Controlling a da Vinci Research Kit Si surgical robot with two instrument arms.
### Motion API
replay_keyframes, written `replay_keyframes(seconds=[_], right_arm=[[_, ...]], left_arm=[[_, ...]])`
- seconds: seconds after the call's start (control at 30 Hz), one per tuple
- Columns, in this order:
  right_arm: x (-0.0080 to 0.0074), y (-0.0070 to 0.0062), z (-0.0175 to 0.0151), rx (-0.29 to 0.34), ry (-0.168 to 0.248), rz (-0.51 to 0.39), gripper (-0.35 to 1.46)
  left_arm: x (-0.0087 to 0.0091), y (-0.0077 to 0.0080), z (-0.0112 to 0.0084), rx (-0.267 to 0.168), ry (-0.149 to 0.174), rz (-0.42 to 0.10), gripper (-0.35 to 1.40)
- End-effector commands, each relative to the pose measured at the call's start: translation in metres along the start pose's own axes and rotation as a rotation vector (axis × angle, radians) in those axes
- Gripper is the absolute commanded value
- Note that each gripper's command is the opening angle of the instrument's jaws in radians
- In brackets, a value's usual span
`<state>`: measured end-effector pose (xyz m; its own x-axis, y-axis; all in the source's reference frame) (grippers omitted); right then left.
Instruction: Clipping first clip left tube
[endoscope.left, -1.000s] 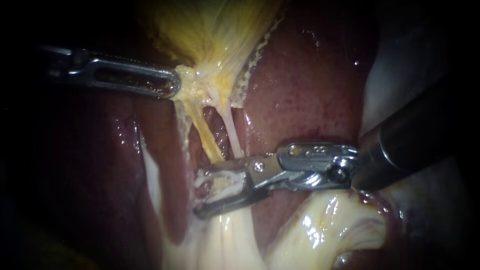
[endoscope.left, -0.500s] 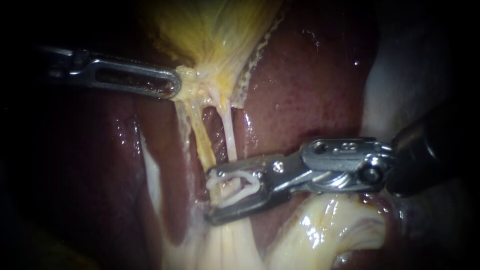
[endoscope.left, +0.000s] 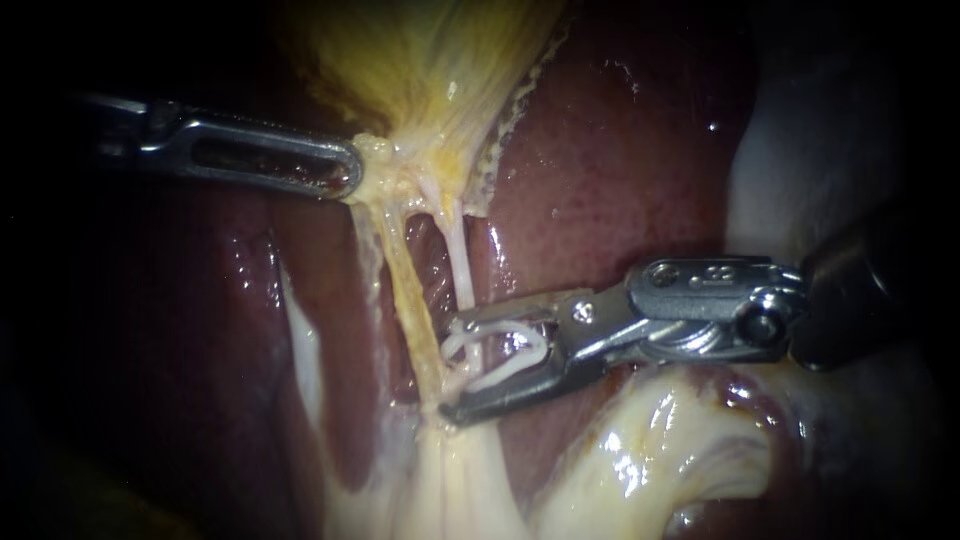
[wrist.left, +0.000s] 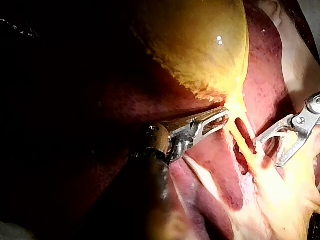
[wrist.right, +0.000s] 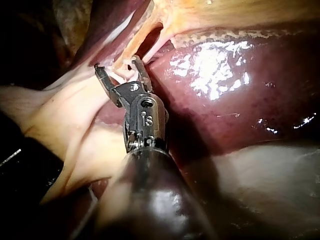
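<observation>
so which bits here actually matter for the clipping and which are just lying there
In the job: left tube, clip, right instrument carrying it, left instrument holding the gallbladder.
Just there: right tube, liver, pale tissue below.

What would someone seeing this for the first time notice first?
The yellow gallbladder fills the upper middle, drawn down to a narrow end that the left instrument grips. Two thin tubes run down from that end across the dark red liver. At their lower part the right instrument comes in, its jaws standing apart and holding a white clip.
</observation>
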<state>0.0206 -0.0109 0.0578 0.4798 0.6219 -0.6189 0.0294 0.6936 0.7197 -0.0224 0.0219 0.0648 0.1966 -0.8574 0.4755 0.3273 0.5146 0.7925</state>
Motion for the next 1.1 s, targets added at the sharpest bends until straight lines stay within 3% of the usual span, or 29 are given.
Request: replay_keyframes(seconds=[0.03, 0.37, 0.63, 0.77, 0.9, 1.1], right_arm=[[-0.0004, 0.0004, 0.0002, -0.001, -0.001, 0.004, 0.48], [-0.0025, 0.0034, 0.0016, -0.012, -0.002, -0.007, 0.49], [-0.0017, 0.0042, 0.0036, -0.007, 0.014, 0.021, 0.50], [-0.0010, 0.0039, 0.0047, 0.044, 0.071, 0.049, 0.50], [-0.0004, 0.0026, 0.0055, 0.076, 0.115, 0.067, 0.50], [0.0003, 0.0000, 0.0063, 0.137, 0.110, 0.051, 0.50]], left_arm=[[0.0000, 0.0000, 0.0000, 0.002, 0.001, 0.000, -0.35], [0.0000, 0.0000, 0.0000, 0.002, 0.001, 0.000, -0.35], [0.0000, 0.0000, 0.0000, 0.002, 0.001, 0.000, -0.35], [0.0000, 0.0000, 0.0001, 0.002, 0.001, 0.000, -0.35], [0.0000, 0.0000, 0.0001, 0.002, 0.001, 0.000, -0.35], [0.0000, 0.0000, 0.0001, 0.002, 0.001, 0.000, -0.35]])
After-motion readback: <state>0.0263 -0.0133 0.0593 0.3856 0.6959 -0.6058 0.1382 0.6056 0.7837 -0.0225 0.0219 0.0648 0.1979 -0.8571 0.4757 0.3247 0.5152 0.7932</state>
